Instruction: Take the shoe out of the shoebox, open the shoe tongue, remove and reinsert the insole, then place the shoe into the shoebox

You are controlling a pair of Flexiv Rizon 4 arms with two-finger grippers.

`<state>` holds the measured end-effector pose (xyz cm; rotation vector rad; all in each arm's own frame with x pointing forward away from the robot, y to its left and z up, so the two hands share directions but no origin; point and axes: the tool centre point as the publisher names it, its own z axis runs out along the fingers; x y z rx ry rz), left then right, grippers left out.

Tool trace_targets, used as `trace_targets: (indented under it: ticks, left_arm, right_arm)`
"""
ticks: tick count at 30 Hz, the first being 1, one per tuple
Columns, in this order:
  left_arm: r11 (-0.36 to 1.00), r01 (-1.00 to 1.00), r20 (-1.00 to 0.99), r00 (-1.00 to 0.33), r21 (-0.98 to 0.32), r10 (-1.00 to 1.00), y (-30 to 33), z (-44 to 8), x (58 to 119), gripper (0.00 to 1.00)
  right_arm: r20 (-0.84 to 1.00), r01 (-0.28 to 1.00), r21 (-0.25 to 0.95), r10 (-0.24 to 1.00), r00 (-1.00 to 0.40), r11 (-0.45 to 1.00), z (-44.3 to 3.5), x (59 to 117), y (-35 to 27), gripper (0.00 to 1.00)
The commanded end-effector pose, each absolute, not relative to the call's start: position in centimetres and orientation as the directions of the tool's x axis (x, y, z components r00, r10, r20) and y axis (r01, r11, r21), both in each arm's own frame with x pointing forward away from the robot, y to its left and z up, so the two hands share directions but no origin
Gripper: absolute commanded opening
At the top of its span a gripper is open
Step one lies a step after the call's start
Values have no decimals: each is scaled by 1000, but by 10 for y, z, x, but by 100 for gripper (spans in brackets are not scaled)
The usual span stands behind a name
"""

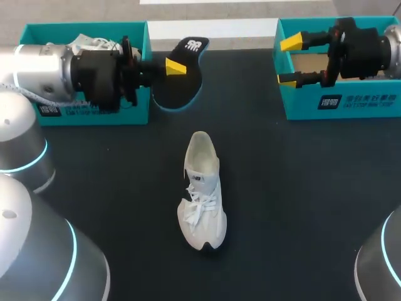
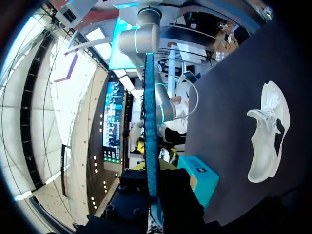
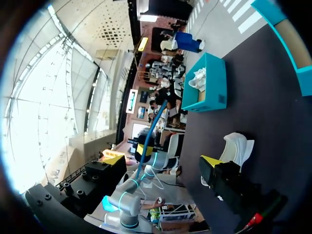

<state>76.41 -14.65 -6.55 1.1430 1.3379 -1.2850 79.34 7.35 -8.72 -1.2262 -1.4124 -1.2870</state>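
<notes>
The white shoe (image 1: 202,194) rests sole down in the middle of the dark table (image 1: 301,188), its laces loose and splayed and its heel toward the far edge. Beyond the heel to the left, the left gripper (image 1: 174,68) pinches the black, blue-edged insole (image 1: 188,47) beside the left teal shoebox (image 1: 135,37). Beyond the heel to the right, the right gripper (image 1: 288,61) has its jaws wide apart at the right shoebox (image 1: 341,100).

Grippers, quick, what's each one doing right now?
Left gripper: closed on the insole.
Right gripper: open, holding nothing.
</notes>
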Motion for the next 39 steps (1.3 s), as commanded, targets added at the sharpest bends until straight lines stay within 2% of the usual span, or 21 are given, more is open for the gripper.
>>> trace_targets:
  ticks: [1,5,8,11,37,39]
  left_arm:
    - [63,672,-663,-739,-738,119,-147,-58,767,0]
    - [106,376,-350,-914,-920,204,-147,-61,765,0]
    - [132,198,-162,-957,-971,242,-147,-66,763,0]
    - [139,90,-53,-967,-986,250,-148,-70,763,0]
    - [114,76,-45,-968,-991,248,-147,-68,764,0]
    - [156,-6,50,-958,-988,281,-152,-75,763,0]
  right_arm:
    - [979,986,166,120,-164,-7,-88,794,75,100]
    - [979,986,166,120,-164,-7,-88,794,75,100]
    - [979,986,166,120,-164,-7,-88,794,75,100]
    - [979,986,166,120,-164,-7,-88,794,75,100]
    - [979,986,166,120,-164,-7,-88,794,75,100]
    - [979,986,166,120,-164,-7,-88,794,75,100]
